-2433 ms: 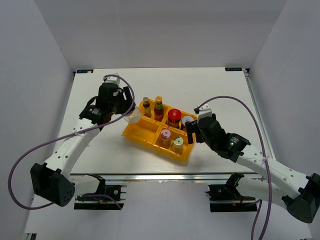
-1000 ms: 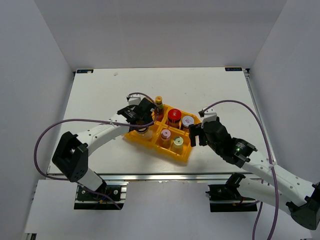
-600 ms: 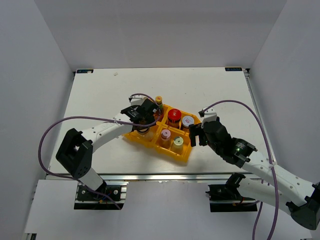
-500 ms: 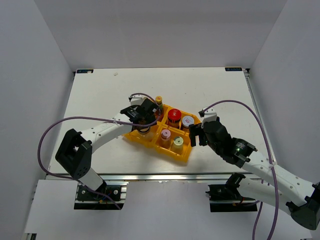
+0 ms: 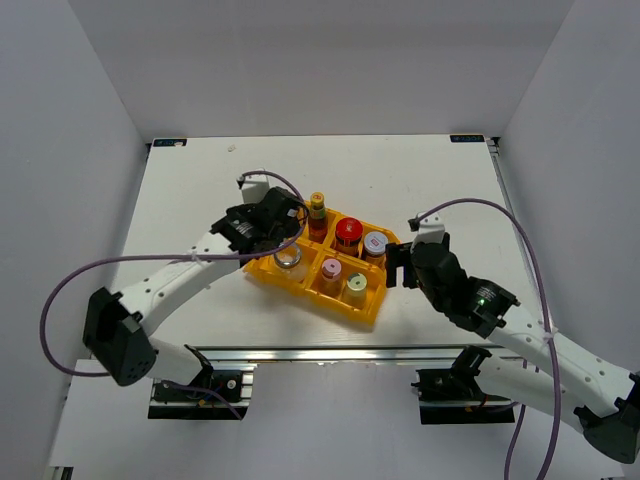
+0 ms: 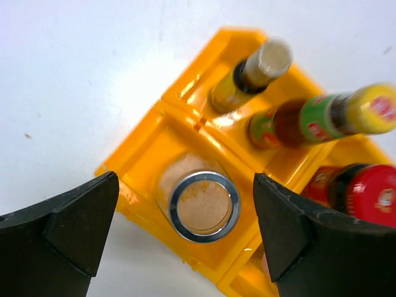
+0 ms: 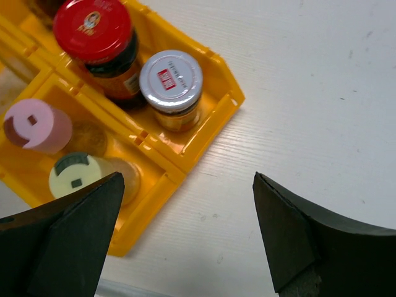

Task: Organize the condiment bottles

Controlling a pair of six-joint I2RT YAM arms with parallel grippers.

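Observation:
The yellow tray (image 5: 378, 300) holds the condiment bottles. A clear glass jar (image 5: 288, 258) with pale contents stands in its near-left compartment, also in the left wrist view (image 6: 204, 206). My left gripper (image 5: 283, 234) is open and empty, hovering just above that jar (image 6: 185, 229). Two slim bottles (image 6: 250, 77) (image 6: 322, 117) stand in the far-left compartment. The red-capped jar (image 7: 93, 28) and silver-lidded jar (image 7: 171, 80) share the far-right one. The pink-capped (image 7: 34, 124) and pale-yellow-capped (image 7: 77, 176) bottles share the near-right one. My right gripper (image 5: 398, 266) is open and empty beside the tray's right end (image 7: 189, 232).
The tray (image 6: 148, 148) sits skewed on the white table (image 5: 200, 190); its right corner (image 7: 232, 99) is close to my right fingers. Purple cables loop over both arms. White walls enclose the table on three sides.
My left gripper carried the glass jar from beside the tray into the near-left compartment, let go and drew back up and left. The right gripper shifted slightly right.

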